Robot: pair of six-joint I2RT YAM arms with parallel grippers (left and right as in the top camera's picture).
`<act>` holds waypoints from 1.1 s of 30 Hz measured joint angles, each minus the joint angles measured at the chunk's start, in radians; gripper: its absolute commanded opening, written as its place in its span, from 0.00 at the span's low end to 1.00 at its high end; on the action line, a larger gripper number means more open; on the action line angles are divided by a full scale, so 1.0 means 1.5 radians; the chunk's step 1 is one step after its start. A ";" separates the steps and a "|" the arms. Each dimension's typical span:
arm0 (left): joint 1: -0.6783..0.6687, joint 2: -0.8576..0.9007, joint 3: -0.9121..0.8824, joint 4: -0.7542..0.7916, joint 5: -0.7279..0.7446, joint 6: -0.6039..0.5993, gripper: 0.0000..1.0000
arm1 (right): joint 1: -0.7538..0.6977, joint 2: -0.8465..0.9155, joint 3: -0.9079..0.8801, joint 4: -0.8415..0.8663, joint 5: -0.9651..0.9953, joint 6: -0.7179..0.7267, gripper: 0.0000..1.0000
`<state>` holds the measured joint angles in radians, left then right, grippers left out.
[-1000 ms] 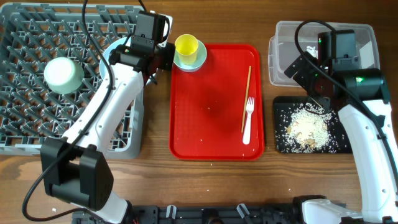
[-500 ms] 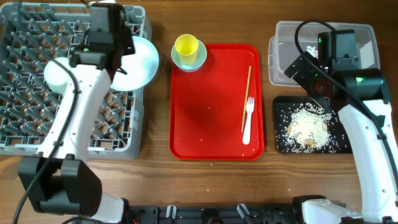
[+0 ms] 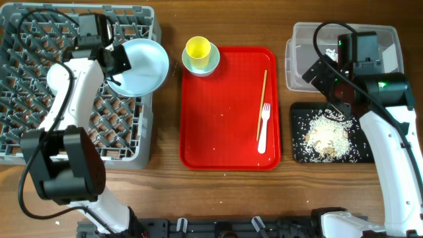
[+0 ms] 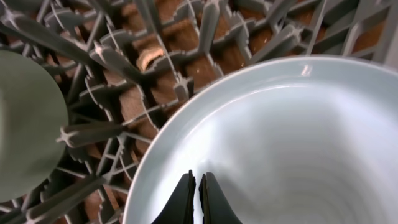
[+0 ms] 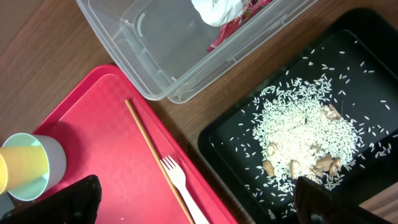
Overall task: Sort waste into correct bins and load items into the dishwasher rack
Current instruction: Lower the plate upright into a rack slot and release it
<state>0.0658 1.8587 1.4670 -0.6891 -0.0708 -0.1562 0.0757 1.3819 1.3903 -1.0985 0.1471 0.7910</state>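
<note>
My left gripper [image 3: 120, 61] is shut and empty above the pale round plate [image 3: 142, 66], which lies on the right edge of the grey dishwasher rack [image 3: 39, 132]. In the left wrist view the shut fingers [image 4: 199, 194] are over the plate [image 4: 292, 137] above the rack pegs [image 4: 124, 74]. A pale bowl [image 3: 61, 80] sits upside down in the rack. The yellow cup [image 3: 199, 47] stands in the second bowl [image 3: 206, 64]. The chopstick [image 3: 262, 104] and white fork [image 3: 264, 129] lie on the red tray. My right gripper [image 3: 325, 78] is open and empty [image 5: 196, 194] above the bins.
The red tray [image 3: 225, 132] lies in the middle. The clear tub [image 3: 297, 49] holds the red-and-white wrapper [image 5: 224, 12]. The black tray [image 3: 301, 152] in front of it holds the rice scraps [image 3: 326, 135]. A few grains lie on the wood table.
My left arm swung left from beside the red tray and moved over the plate at the rack's right edge. The right arm has not moved.
</note>
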 measured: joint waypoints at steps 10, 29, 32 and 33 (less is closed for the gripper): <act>0.002 0.027 0.000 -0.017 0.004 0.000 0.04 | 0.000 0.000 0.000 0.000 0.000 0.000 1.00; 0.010 0.064 0.003 -0.035 0.001 0.000 0.04 | 0.000 0.000 0.000 0.000 0.000 0.000 1.00; 0.010 0.061 0.004 -0.037 0.001 0.000 0.04 | 0.000 0.000 0.000 0.000 0.000 0.000 1.00; 0.010 0.056 0.004 -0.040 0.001 0.000 0.04 | 0.000 0.000 0.000 0.000 0.000 0.000 1.00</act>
<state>0.0807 1.9430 1.4734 -0.7486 -0.0689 -0.1558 0.0757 1.3819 1.3903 -1.0988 0.1474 0.7910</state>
